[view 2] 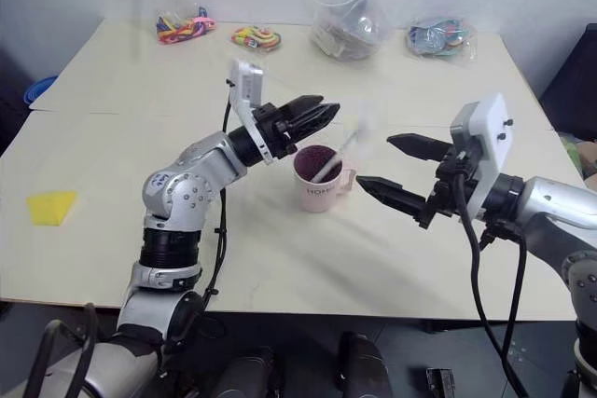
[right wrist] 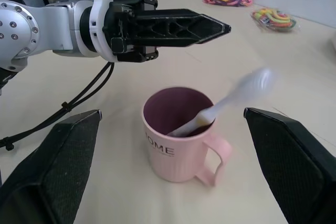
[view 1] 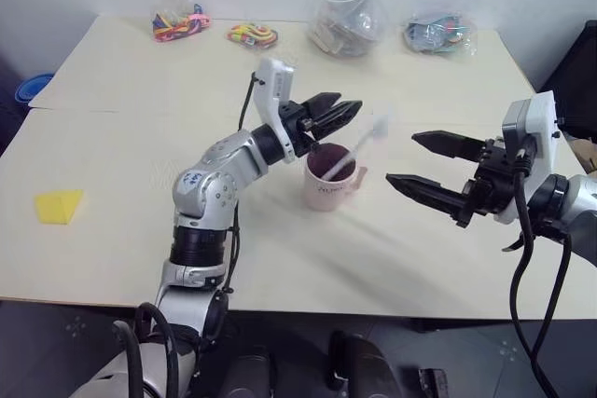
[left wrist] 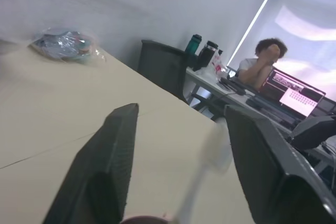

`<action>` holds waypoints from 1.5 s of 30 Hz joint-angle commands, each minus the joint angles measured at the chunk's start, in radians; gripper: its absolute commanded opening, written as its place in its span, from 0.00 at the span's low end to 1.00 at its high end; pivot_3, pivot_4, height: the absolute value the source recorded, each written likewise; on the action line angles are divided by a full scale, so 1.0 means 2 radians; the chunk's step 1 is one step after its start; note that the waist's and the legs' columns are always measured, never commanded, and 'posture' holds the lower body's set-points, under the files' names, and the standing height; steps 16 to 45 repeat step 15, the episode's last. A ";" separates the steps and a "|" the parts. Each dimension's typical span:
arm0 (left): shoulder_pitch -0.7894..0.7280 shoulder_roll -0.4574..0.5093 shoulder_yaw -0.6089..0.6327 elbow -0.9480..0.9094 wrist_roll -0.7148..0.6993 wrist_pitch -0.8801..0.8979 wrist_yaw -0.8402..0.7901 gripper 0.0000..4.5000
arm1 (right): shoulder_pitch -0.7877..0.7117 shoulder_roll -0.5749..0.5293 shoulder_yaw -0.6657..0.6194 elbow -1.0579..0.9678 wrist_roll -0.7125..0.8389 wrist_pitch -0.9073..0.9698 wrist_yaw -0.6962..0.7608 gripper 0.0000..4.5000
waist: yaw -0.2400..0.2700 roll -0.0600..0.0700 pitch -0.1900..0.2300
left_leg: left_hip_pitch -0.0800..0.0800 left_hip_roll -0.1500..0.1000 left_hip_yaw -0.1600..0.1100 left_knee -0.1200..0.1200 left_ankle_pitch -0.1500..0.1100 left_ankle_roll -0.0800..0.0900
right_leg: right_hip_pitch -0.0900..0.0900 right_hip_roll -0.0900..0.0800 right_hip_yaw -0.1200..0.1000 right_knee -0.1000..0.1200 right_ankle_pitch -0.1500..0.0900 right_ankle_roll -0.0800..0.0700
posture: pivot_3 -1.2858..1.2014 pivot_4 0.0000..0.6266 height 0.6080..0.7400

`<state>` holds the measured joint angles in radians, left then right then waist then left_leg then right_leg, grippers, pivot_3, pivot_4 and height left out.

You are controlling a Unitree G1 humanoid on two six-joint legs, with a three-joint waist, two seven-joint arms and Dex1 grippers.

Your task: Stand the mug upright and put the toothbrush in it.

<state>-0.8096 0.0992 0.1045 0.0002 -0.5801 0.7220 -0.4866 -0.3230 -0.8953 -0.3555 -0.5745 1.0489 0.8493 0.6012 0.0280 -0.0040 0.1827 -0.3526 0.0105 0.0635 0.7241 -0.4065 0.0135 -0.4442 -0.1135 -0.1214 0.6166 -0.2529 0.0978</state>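
On the cream table (view 1: 112,230), centre: mug (right wrist: 181,140) upright, toothbrush (right wrist: 231,100) inside.
Toothbrush head is motion-blurred, so bristles cannot be made out; its lower end is hidden in the mug's darker pink interior, and it leans out toward the right. Mug is pale pink, ribbed lower wall, handle on the near right, dark lettering partly cut off, reading "OME". Left gripper (view 1: 331,116) hovers just left of and above the rim, fingers apparently parted, holding nothing. Right gripper (view 1: 431,167) waits right of the mug, jaws wide, empty.
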 commanded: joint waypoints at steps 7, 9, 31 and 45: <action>0.027 0.227 0.057 -0.115 -0.081 0.085 -0.125 1.00 | 0.005 -0.028 -0.007 0.050 -0.019 -0.016 0.085 1.00 | -0.004 0.000 0.000 | 0.001 0.001 0.000 -0.001 0.000 0.000 | 0.000 0.001 0.001 0.000 0.000 0.000 | 0.52 0.24 1.00; 0.040 0.321 0.055 -0.117 -0.083 0.080 -0.210 1.00 | 0.025 -0.055 -0.013 0.066 -0.017 -0.008 0.138 1.00 | -0.004 0.001 0.000 | 0.001 0.001 0.001 -0.001 0.000 0.000 | 0.000 0.001 0.000 0.000 0.000 0.000 | 0.52 0.24 1.00; 0.094 0.492 0.026 -0.102 -0.033 -0.012 -0.389 1.00 | 0.061 -0.105 -0.013 0.112 -0.065 -0.038 0.237 1.00 | 0.002 0.001 0.000 | 0.000 0.000 0.000 -0.002 0.000 0.000 | 0.001 0.001 0.000 -0.003 0.000 0.000 | 0.52 0.24 1.00; 0.094 0.492 0.026 -0.102 -0.033 -0.012 -0.389 1.00 | 0.061 -0.105 -0.013 0.112 -0.065 -0.038 0.237 1.00 | 0.002 0.001 0.000 | 0.000 0.000 0.000 -0.002 0.000 0.000 | 0.001 0.001 0.000 -0.003 0.000 0.000 | 0.52 0.24 1.00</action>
